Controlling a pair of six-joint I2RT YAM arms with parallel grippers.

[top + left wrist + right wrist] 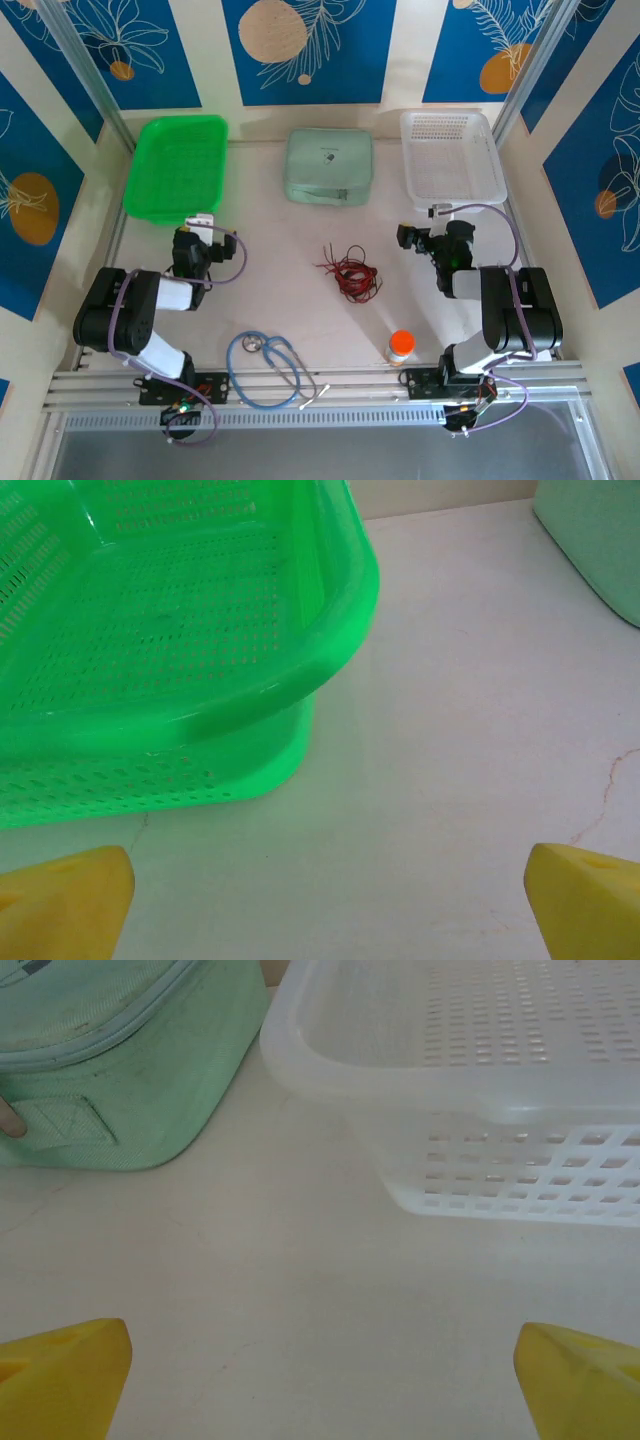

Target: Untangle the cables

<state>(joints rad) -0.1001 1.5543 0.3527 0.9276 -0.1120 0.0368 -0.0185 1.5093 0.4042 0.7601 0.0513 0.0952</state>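
Looks like nothing's begun: cables point(347, 272) tangled in the middle of the table point(290, 240), left hand point(199, 222) and right hand point(438, 212) both spread, empty. Next I'd reach in and pinch one loop.

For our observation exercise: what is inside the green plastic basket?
From above, the green perforated plastic basket holds nothing, only bare floor. From the left wrist, its rim hides some floor.

Robot lab cell — aluminium rails point(320, 385), patterned panels point(350, 60)
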